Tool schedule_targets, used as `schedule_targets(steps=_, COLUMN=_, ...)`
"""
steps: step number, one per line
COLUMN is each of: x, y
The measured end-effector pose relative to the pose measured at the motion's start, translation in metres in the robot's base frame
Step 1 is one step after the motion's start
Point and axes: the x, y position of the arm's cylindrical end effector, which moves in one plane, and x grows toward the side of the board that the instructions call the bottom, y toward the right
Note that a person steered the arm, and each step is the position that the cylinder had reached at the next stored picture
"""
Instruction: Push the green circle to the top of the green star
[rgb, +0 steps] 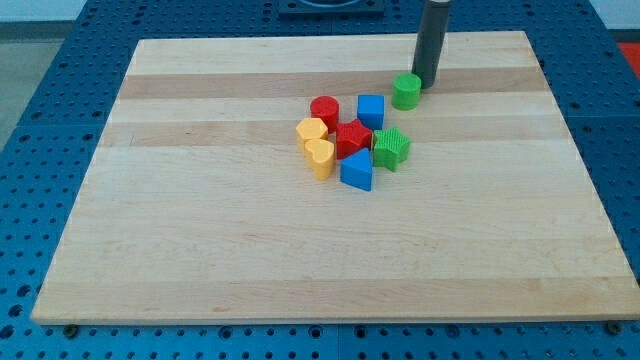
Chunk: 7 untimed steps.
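Observation:
The green circle (406, 91) stands on the wooden board (200, 230), up and to the right of a cluster of blocks. My tip (426, 84) is right next to the circle's upper right side, seemingly touching it. The green star (391, 149) lies at the right edge of the cluster, below the circle and slightly to its left, with a clear gap between them.
The cluster also holds a red circle (324, 110), a blue cube (371, 110), a red star (351, 139), two yellow blocks (312, 130) (320, 157) and a blue block (357, 171). The blue cube sits just left of the green circle's spot.

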Motion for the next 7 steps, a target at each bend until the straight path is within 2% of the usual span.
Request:
schedule_targets(steps=3, x=-0.013, y=-0.033)
schedule_targets(steps=7, x=0.009, y=-0.02)
